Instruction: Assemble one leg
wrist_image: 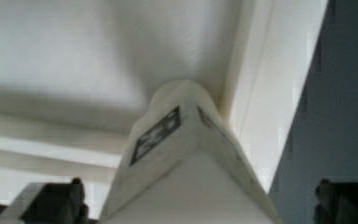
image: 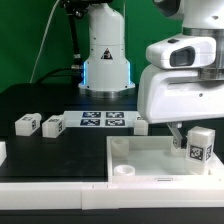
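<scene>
Over the white panel (image: 150, 160), at about four o'clock in the exterior view, the gripper (image: 193, 150) was seen open around the leg (image: 199, 144). The leg's long axis was roughly upright, tag outward, and ran straight out from between the jaws in the wrist view (wrist_image: 179, 160). Spare legs (image: 27, 124) lay at nine o'clock, well apart. The nearest corner hole (image: 124, 170) was judged to lie toward eight o'clock of the leg between the jaws.
</scene>
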### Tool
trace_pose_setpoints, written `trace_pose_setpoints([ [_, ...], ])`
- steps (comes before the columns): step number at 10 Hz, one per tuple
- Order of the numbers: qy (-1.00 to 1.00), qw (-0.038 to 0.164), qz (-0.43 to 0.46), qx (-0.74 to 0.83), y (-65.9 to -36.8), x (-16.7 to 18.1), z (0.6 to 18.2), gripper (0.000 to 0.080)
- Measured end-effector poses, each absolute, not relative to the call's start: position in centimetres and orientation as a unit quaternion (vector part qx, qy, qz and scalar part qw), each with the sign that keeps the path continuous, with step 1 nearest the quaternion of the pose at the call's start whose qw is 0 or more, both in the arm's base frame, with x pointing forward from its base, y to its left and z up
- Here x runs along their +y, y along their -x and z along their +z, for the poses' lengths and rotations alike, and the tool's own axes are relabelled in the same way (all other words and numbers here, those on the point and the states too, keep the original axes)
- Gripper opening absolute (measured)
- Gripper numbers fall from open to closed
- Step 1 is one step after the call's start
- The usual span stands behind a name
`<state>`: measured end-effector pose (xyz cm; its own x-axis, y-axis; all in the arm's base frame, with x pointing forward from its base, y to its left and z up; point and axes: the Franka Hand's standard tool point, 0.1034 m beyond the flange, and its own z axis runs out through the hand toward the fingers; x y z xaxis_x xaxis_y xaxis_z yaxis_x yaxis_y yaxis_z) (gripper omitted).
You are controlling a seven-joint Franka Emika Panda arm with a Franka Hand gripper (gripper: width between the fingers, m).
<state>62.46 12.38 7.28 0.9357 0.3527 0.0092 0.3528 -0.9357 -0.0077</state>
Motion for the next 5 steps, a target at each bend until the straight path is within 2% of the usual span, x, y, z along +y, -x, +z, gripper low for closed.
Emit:
trace_pose_setpoints([
  [4,0.951,0.001,-0.003,-0.31,-62.64,11.34,7.26,0.0649],
  [5,0.952,0.001,-0.003,-0.307,-62.63,11.33,7.24,0.055],
])
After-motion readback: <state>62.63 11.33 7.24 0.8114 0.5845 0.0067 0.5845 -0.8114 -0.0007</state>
